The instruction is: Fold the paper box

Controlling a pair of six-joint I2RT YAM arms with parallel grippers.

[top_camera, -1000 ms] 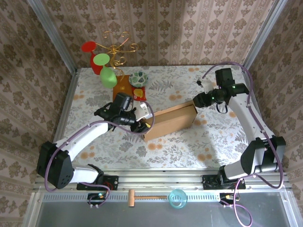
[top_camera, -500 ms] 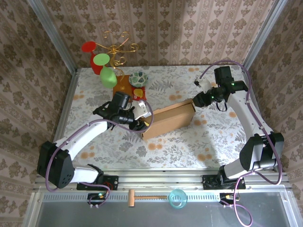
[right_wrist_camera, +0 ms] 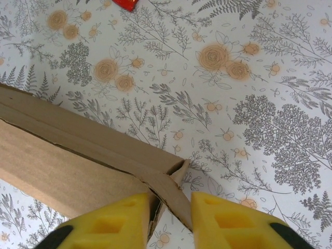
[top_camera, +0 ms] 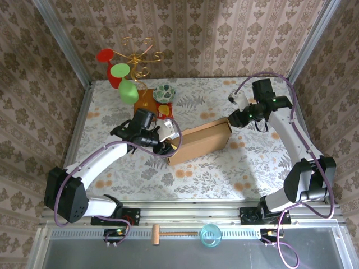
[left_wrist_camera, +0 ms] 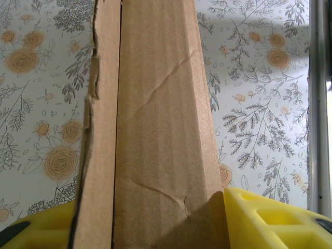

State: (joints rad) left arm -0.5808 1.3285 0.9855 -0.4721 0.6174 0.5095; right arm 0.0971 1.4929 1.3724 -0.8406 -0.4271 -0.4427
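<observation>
White arms (top_camera: 98,161), black joints, looping purple cables (top_camera: 335,193), yellow gripper fingers (right_wrist_camera: 111,223).

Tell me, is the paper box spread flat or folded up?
Folded up: the paper box is a closed shallow block with raised walls. One corner flap gapes slightly.

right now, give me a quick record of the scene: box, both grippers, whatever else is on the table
paper box: brown cardboard, folded up into a box shape, lying slanted mid-table
left gripper: shut on the box's left end, one yellow finger each side
right gripper: fingers either side of the corner flap at the box's right end
behind box: gold stand with red and green glasses, patterned dish, small orange board
table: floral cover
</observation>
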